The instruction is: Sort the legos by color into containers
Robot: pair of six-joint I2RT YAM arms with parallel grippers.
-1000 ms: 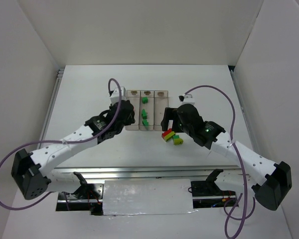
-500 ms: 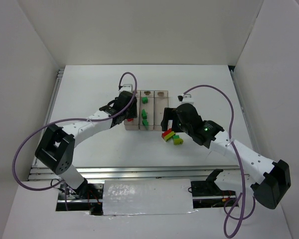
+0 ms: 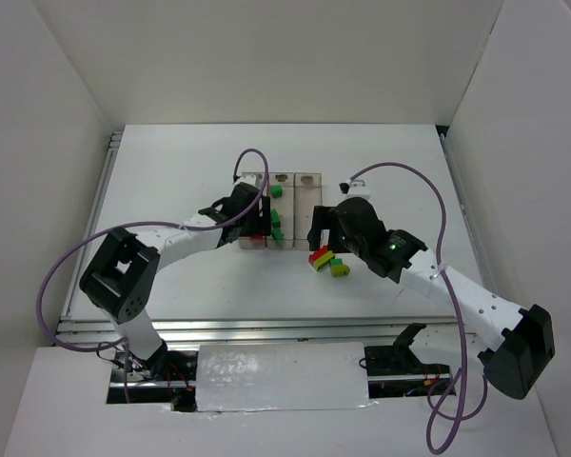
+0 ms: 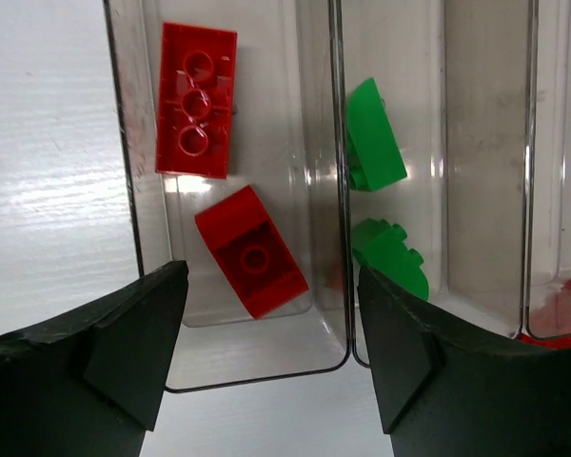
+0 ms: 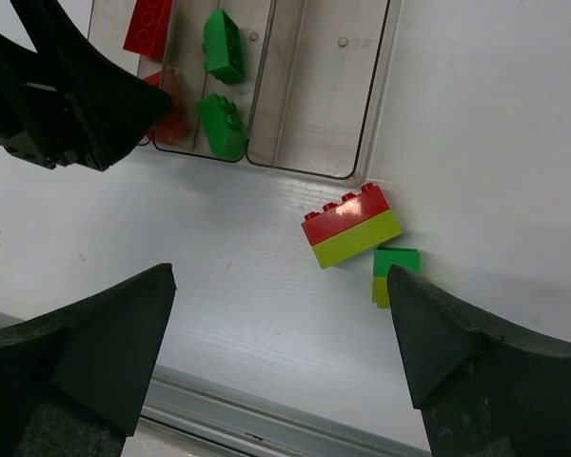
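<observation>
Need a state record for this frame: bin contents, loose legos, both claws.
left bin: two red legos
middle bin: two green legos in the wrist views
right bin: no lego in the part shown
loose on table: red-on-yellow-green stack; smaller green-on-yellow-green stack touching it
left claw: open, empty, above the left bin's near end
right claw: open, empty, above the loose stacks

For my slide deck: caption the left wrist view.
Open left tool over the containers: two red legos in the left bin, two green legos in the next bin.
</observation>
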